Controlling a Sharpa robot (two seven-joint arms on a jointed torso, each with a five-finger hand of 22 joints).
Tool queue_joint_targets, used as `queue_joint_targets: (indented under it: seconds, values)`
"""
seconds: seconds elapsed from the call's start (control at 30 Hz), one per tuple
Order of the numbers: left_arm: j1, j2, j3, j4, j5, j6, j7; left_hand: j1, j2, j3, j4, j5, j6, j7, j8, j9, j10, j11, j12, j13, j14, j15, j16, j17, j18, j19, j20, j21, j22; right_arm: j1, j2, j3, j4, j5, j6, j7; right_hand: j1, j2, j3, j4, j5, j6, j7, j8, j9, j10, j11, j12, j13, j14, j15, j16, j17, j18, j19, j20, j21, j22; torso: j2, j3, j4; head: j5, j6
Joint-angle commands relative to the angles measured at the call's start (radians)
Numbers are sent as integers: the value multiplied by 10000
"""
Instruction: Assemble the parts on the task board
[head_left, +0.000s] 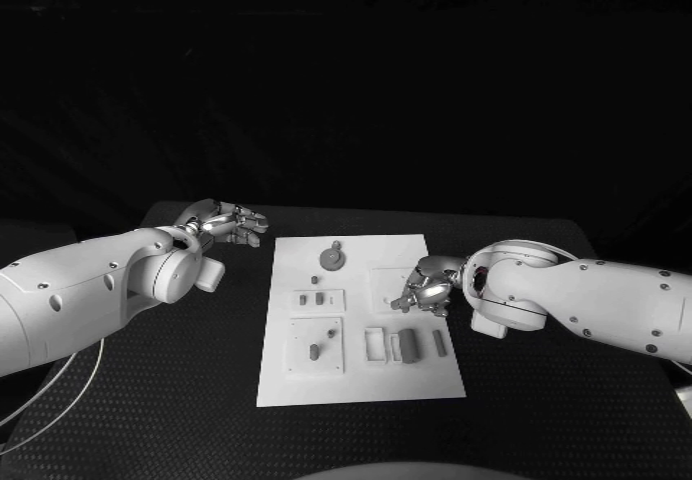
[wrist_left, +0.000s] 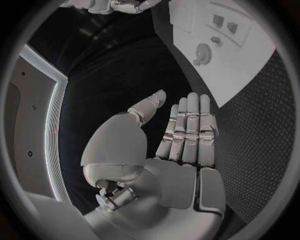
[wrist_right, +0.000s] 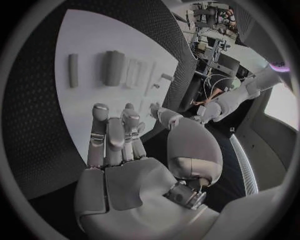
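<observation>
Clearly nearer, the empty, loosely spread right hand (head_left: 427, 285) hovers over the task board (head_left: 361, 380), with the upright-lying grey parts (head_left: 408, 344) just at its six o'clock.

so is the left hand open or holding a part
Open. The left hand lies flat with fingers stretched out and its palm bare, off the board to the side.
</observation>
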Motion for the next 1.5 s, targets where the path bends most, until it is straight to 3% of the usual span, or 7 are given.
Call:
queue_joint_targets:
  seconds: [0.03,0.23,0.3,0.43,0.63,1.07,1.5]
  values:
    - [12,9,5,42,76,137,112,-110,-26,-4,52,-23,14,-26,62,-15,0,-42,45,5,52,3,-63,17,-38,-25,46,-54,-16,-8,-178,-78,215,-217,902,-793,-82,-106,4,8,40,85,12,-28,56,-75,6,179,192,116,-18,109,106,157,3,-110,111,239,-4,-20,25,-83,-53]
    - [12,-17,1,71,77,148,102,-122,-33,-8,62,-25,13,-27,64,-17,-2,-42,45,4,52,3,-69,24,-38,-26,45,-55,-17,-8,-337,-228,417,-497,1051,-994,-219,-447,98,153,44,161,7,-100,130,-137,2,419,162,141,-15,217,117,157,-17,-140,218,221,-2,-22,11,-36,-116]
    - [12,-24,0,81,77,162,97,-125,-35,-9,64,-26,13,-27,64,-18,-2,-43,46,4,53,3,-71,26,-38,-27,45,-55,-17,-8,-390,-286,447,-624,1057,-1080,-249,-659,166,237,48,179,3,-134,154,-160,-1,483,143,130,-19,243,94,157,-23,-150,248,216,0,-28,8,-23,-144]
    - [12,-35,-1,92,77,177,93,-129,-39,-10,67,-26,12,-27,64,-18,-2,-43,46,4,52,3,-74,29,-38,-28,45,-55,-17,-10,-409,-336,344,-751,1048,-1123,-273,-795,243,349,40,208,2,-167,181,-185,-4,544,119,141,-19,282,94,157,-27,-157,282,212,0,-22,5,-14,-173]
    - [12,-36,-2,116,77,174,101,-130,-42,-10,70,-25,11,-28,65,-20,-4,-43,46,4,52,2,-79,34,-36,-30,43,-55,-17,-76,-261,-476,188,-751,915,-1131,-275,-808,276,398,37,239,-4,-175,200,-196,-9,575,107,126,-21,297,68,157,-31,-161,300,212,-5,-23,6,-31,-174]
    - [12,-69,-4,145,77,185,83,-141,-51,-13,78,-25,6,-27,66,-23,-9,-42,46,2,50,3,-90,44,-37,-34,45,-56,-18,-570,229,-525,-377,-735,790,-1047,-319,-864,282,482,30,207,11,-245,214,-261,5,601,73,8,-9,288,-59,157,-95,-148,310,209,1,-12,8,-17,-199]
    - [13,-93,-4,162,77,195,71,-149,-56,-14,88,-25,3,-26,67,-27,-13,-41,47,1,48,4,-102,56,-37,-39,45,-57,-19,-751,550,-530,-585,-700,600,-997,-305,-862,299,516,31,170,31,-311,222,-318,24,621,43,-86,9,284,-153,157,-145,-137,318,207,-1,-13,3,62,-218]
